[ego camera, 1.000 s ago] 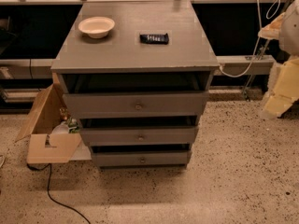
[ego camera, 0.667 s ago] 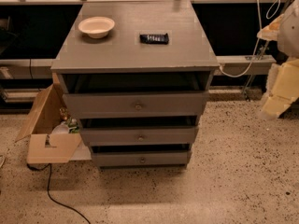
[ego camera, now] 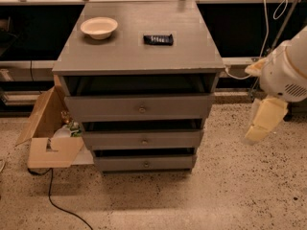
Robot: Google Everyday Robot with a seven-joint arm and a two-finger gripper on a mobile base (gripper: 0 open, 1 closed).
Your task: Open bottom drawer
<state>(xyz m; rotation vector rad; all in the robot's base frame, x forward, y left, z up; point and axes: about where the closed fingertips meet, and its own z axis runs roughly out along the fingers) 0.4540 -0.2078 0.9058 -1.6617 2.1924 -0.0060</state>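
Observation:
The grey cabinet (ego camera: 139,51) has three drawers, each with one small round knob. The bottom drawer (ego camera: 120,163) is the lowest and smallest-looking front, with its knob (ego camera: 146,164) at the centre and a dark gap above it. The middle drawer (ego camera: 115,140) and the top drawer (ego camera: 105,108) sit above it, each standing a little further forward. My gripper (ego camera: 263,122) hangs at the end of the white arm (ego camera: 288,71) at the right, well away from the cabinet and about level with the top and middle drawers.
A cream bowl (ego camera: 99,27) and a black remote-like object (ego camera: 158,39) lie on the cabinet top. An open cardboard box (ego camera: 48,133) with items stands on the floor against the cabinet's left side. A black cable (ego camera: 57,200) runs over the speckled floor. White cables (ego camera: 265,18) hang at the back right.

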